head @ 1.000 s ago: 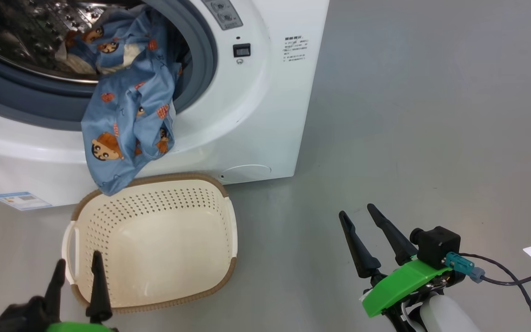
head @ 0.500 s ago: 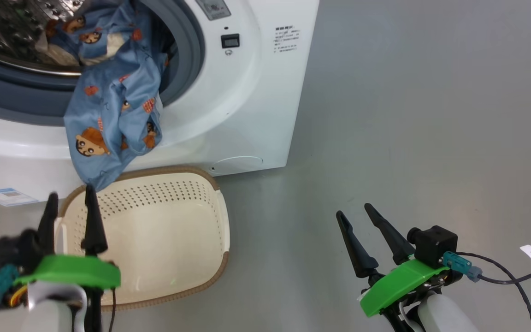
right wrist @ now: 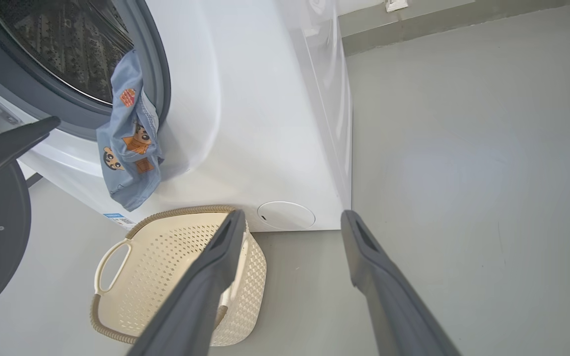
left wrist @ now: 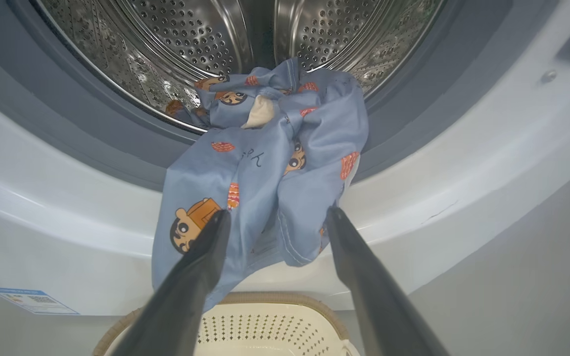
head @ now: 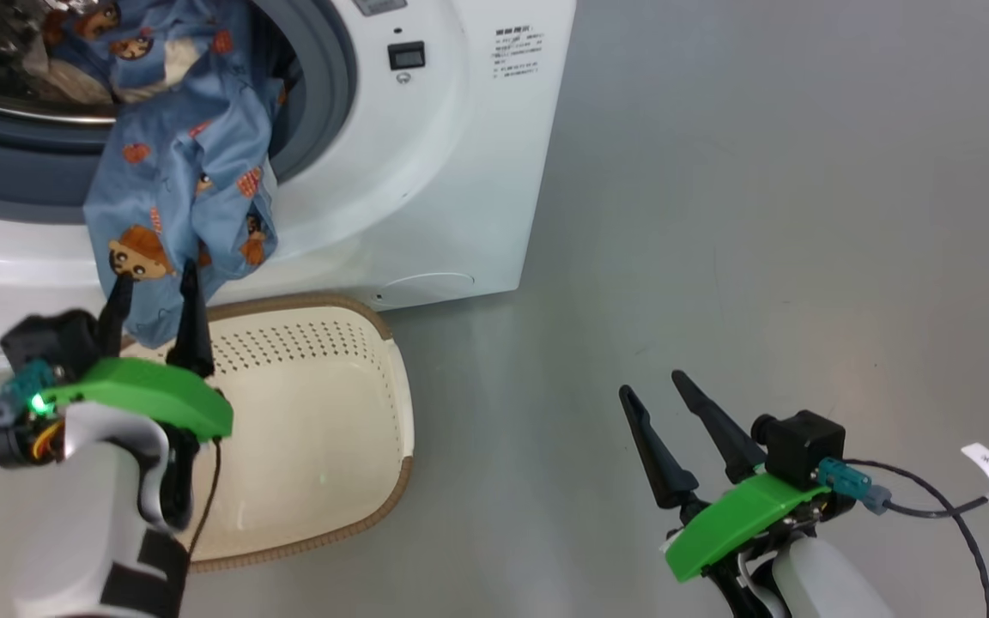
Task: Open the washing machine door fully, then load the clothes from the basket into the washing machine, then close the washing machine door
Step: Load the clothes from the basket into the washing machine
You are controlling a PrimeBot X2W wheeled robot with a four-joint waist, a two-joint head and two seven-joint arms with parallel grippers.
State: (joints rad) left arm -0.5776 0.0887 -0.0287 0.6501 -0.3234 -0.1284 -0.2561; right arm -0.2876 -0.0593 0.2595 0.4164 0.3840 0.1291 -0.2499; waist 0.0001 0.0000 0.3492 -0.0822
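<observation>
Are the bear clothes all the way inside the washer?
No, part of the clothes hangs out of the washing machine and down its front, just above the basket.

The clothes (left wrist: 265,168) drape across the lower rim of the washing machine (left wrist: 463,163), the drum mouth (left wrist: 181,39) above them open

Floor (head: 761,172): smooth, uniform grey, with faint pale sheen patches (soft, diffuse light). Right wrist view: a darker olive-grey skirting band (right wrist: 443,22) runs along the floor's far edge, with a small white fitting (right wrist: 396,5) just above it, detail unclear.
</observation>
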